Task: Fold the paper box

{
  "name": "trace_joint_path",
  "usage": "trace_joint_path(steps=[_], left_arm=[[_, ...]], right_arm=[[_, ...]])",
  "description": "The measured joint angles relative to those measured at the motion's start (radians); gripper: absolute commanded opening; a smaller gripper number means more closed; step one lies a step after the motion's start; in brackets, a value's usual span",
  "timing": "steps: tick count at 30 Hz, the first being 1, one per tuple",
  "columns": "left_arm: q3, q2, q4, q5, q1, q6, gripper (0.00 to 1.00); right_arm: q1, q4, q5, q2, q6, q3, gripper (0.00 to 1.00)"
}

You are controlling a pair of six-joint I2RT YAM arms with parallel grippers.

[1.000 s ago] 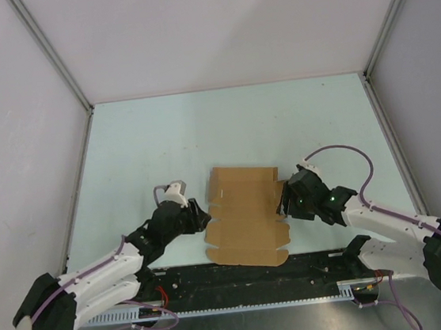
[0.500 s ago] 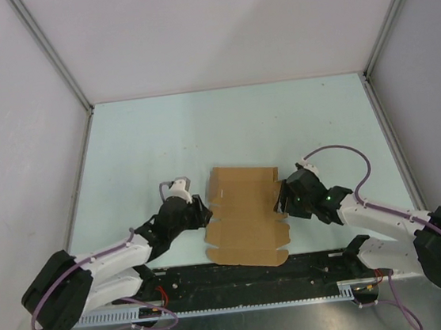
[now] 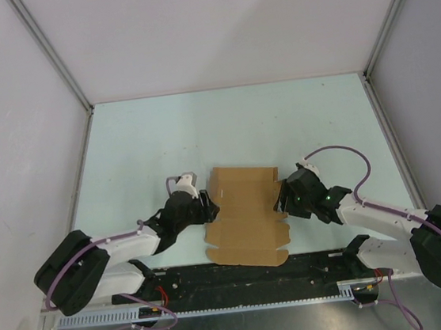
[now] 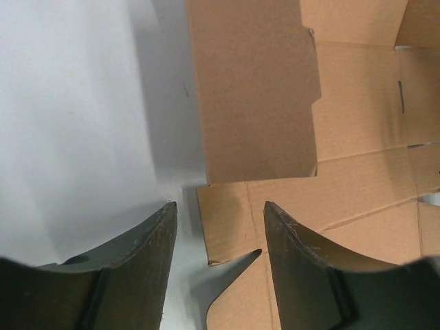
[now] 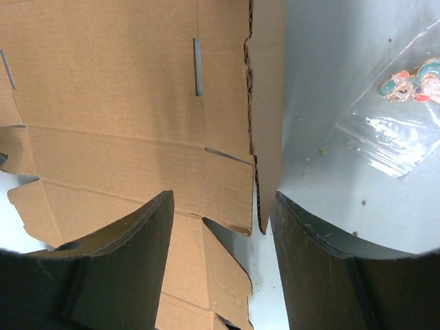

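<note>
The paper box (image 3: 246, 214) is a flat brown die-cut sheet lying near the table's front, with a side flap raised on each side. My left gripper (image 3: 208, 206) is at its left edge, open. In the left wrist view the gripper (image 4: 220, 206) straddles that edge, one finger (image 4: 137, 265) over the table and the other over the cardboard (image 4: 357, 130), below the lifted flap (image 4: 254, 89). My right gripper (image 3: 282, 198) is at the right edge, open. In the right wrist view the gripper (image 5: 223, 199) has the upright flap's (image 5: 269, 103) lower corner between its fingers, untouched.
A small clear plastic bag (image 5: 399, 130) with a coloured trinket lies on the table right of the sheet. Pale walls with metal corner posts (image 3: 52, 53) enclose the light table (image 3: 224, 125). The arms' bases and a black rail (image 3: 241, 278) run along the near edge.
My left gripper has slid right, up to the sheet's left edge, and its jaws have widened a little. The right gripper has edged slightly towards the sheet.
</note>
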Motion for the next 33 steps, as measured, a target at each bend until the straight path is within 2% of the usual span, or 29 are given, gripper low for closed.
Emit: trace_joint_path(steps=[10, 33], left_arm=[[0.014, 0.048, 0.05, 0.084, 0.0, -0.014, 0.57], [0.014, -0.02, 0.039, 0.238, 0.0, -0.066, 0.56]], right_arm=[[-0.007, 0.018, -0.012, 0.0, 0.008, -0.008, 0.62], [-0.004, 0.046, -0.071, -0.088, 0.06, -0.013, 0.61]])
